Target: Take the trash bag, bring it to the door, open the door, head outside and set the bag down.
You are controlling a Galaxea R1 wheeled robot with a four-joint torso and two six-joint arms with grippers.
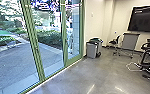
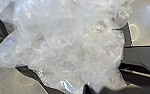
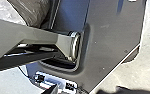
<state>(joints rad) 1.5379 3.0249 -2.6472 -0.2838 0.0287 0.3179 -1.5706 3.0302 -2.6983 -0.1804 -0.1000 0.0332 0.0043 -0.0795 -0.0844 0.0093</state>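
Clear trash bag [image 2: 66, 45] crumpled, long axis and facing unclear — green-framed glass [image 1: 51, 57] left, either grip's state can't tell.

Floor [image 1: 101, 72] offers a passage ahead, between the glass and the chairs [image 1: 146, 46]. Left side: glass in green frames [image 1: 36, 50] stands as a barrier. Far end of the glass: bins [image 1: 91, 50] stand near the wall. Right side: a metal frame base stands on the floor near the chairs, a snag point. Close under the left wrist: the bag [image 2: 66, 45] bulges, obstructing.

whitish bag [image 2: 56, 47], green frame [image 1: 36, 50], grey bin [image 1: 91, 50]
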